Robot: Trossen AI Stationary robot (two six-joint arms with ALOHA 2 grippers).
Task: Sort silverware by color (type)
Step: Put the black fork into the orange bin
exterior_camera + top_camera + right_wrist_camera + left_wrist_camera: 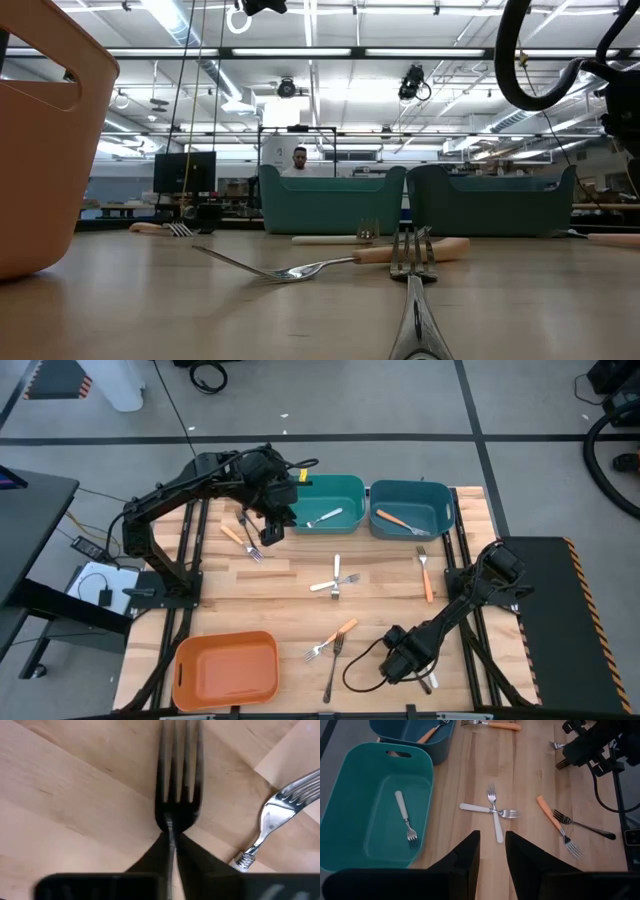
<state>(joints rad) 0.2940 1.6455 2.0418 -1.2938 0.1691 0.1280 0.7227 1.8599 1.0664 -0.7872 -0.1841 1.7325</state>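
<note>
A: Forks [335, 576] count? 
B: Two crossed mid surface [290, 595], one per teal bin [325, 506]. Right fingers [171, 837] clamped on dark fork [177, 775]; left fingers [492, 851] apart, near teal bin.

two bins [325, 492] [412, 495] sitting side by side at table's [290, 595] far edge, a fork [326, 517] [399, 521] lying in each; crossed forks [335, 580] lying mid-table; third bin [226, 668] sitting near-left.
</note>
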